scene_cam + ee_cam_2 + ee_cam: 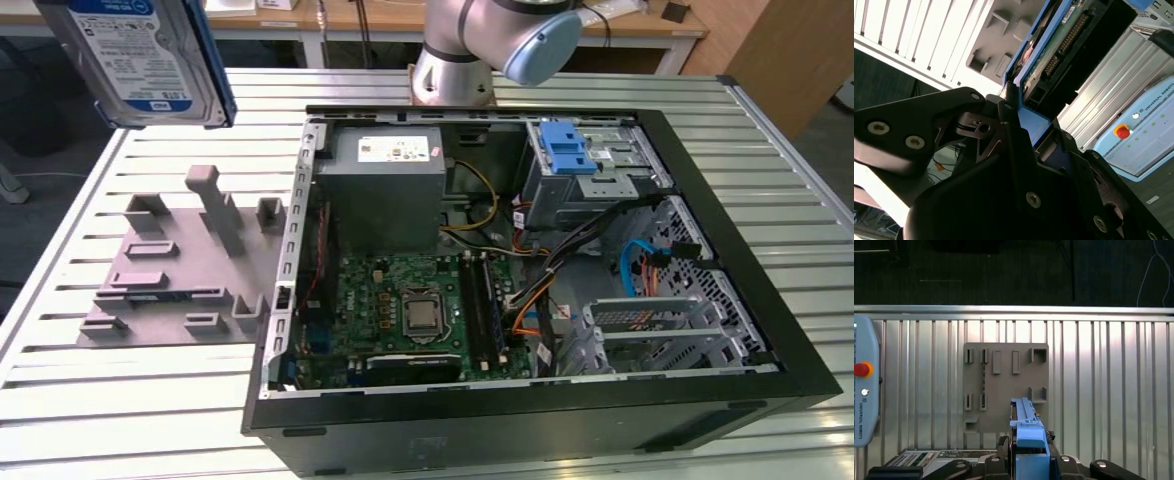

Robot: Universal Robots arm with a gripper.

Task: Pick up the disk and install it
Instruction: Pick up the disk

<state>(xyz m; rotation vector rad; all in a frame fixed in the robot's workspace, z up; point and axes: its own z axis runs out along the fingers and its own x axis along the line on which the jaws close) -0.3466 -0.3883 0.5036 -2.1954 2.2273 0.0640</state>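
disk (144,62): upright, clear of the grey holder (180,270), 10 o'clock from the case (534,250).
pincer (1029,120): you pinch its blue frame, likely sparing the board.

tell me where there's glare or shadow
Exterior view: the table slats glare pale, the case interior sits in shade. First wrist view: bright slats under a black backdrop. Second wrist view: the gripper is a dark mass holding the disk.
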